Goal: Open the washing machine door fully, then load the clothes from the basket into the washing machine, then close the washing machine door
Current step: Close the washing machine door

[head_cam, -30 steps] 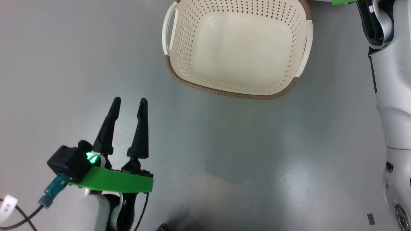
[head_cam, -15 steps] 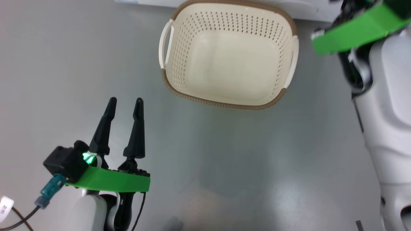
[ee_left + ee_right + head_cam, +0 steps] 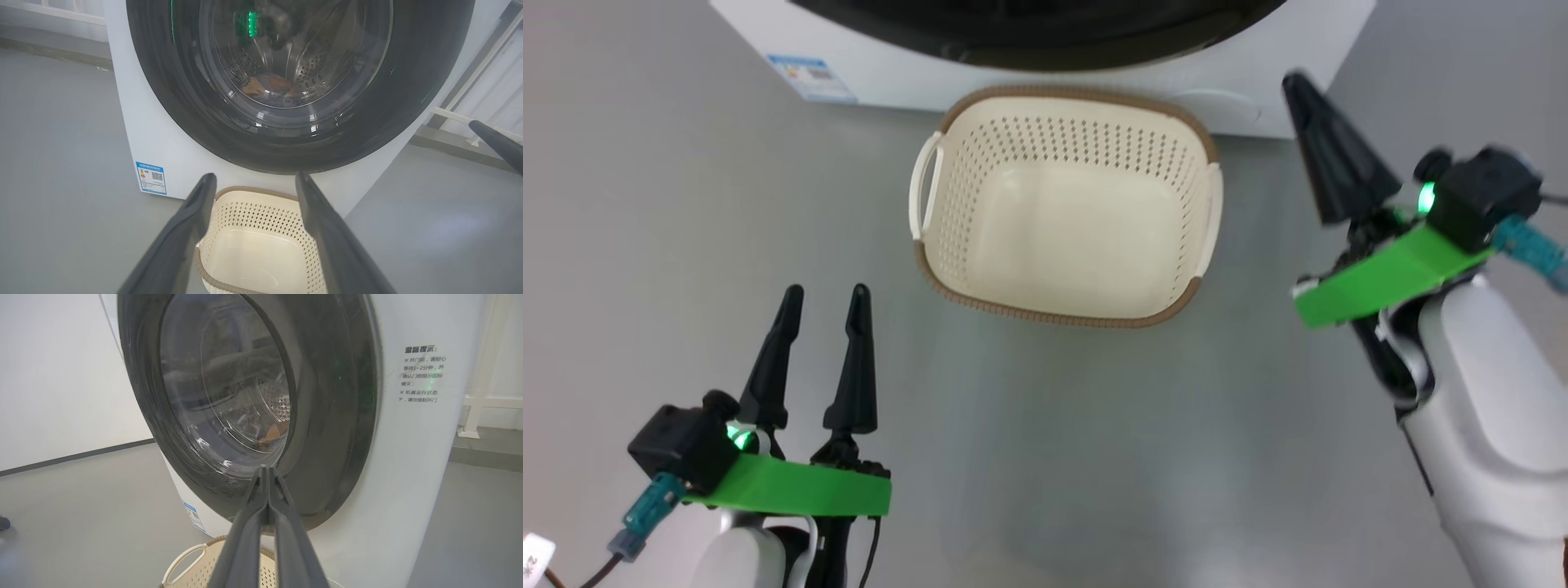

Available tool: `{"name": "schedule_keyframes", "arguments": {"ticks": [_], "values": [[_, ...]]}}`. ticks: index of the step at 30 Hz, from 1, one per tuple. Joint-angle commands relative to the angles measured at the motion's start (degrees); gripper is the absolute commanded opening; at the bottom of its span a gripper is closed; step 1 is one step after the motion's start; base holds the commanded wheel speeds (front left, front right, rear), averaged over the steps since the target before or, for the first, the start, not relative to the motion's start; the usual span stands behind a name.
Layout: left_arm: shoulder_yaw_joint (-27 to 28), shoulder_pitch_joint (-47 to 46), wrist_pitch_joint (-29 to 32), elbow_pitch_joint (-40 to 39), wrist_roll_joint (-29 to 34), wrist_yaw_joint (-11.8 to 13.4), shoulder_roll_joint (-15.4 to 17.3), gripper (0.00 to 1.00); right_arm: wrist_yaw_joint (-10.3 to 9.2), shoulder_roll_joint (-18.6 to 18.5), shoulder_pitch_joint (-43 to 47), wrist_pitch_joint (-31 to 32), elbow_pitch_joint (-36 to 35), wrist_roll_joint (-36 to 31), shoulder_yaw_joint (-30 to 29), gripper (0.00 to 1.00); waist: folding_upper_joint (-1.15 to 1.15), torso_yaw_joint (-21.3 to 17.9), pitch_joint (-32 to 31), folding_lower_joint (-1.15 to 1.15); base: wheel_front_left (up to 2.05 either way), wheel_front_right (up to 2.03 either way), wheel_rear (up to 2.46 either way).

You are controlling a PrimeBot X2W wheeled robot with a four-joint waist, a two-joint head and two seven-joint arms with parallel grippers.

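The washing machine (image 3: 143, 139), a white front-loader with a smooth panel and a blue label sticker (image 3: 811, 77) at its lower corner, stands on a matte grey floor (image 3: 686, 204). The washing machine door (image 3: 163, 102), a round unit with a wide glossy black rim and a bulging clear glass centre, lies against the front panel. Through the glass, the clothes (image 3: 269, 85) show as soft orange-brown and pale pieces at the bottom of the perforated steel drum. The basket (image 3: 1054, 314), a rounded rectangular cream plastic container with perforated walls, a brown woven-look rim and white side handles, sits on the floor just in front of the machine; its smooth solid bottom is in full view. The left gripper (image 3: 825, 289) hovers near the basket's left front corner, its two tapered dark fingers spread apart and grasping nothing. The right gripper (image 3: 1294, 82) hangs to the right of the basket, its fingers clenched tip to tip with nothing between them, pointing toward the door's lower rim.
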Motion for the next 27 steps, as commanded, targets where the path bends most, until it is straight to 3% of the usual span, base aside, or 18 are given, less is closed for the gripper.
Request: {"name": "schedule_keyframes", "arguments": {"ticks": [1, 2, 4, 5, 27], "values": [[2.1, 0.8, -0.4, -1.0, 1.0, -0.1, 1.5, 1.00, -0.34, 0.8, 2.2, 0.2, -1.7, 0.9, 1.3, 0.00, 0.00, -1.8, -2.5, 0.00, 0.00, 0.00, 0.00], [2.3, 1.0, -0.4, -1.1, 1.2, -0.1, 1.5, 1.00, -0.34, 0.8, 3.1, 0.2, -1.9, 1.0, 1.4, 0.02, 0.00, -2.1, -3.1, 0.00, 0.00, 0.00, 0.00], [2.6, 1.4, -0.4, -1.1, 1.5, -0.1, 1.5, 1.00, -0.34, 1.1, 4.9, 0.2, -2.2, 1.4, 1.1, 0.44, 0.00, -2.6, -4.1, 0.00, 0.00, 0.00, 0.00], [2.8, 1.6, -0.4, -1.0, 1.7, -0.1, 1.5, 1.00, -0.34, 1.3, 5.9, 0.2, -2.2, 1.5, 1.0, 1.00, 0.00, -2.9, -4.7, 0.00, 0.00, 0.00, 0.00], [7.6, 6.5, -0.4, -0.1, 5.8, -0.1, 1.5, 1.00, -0.34, 5.4, 27.0, 0.2, -6.4, 1.5, -7.6, 1.00, 0.00, -9.1, -14.7, 0.00, 0.00, 0.00, 0.00]]}}
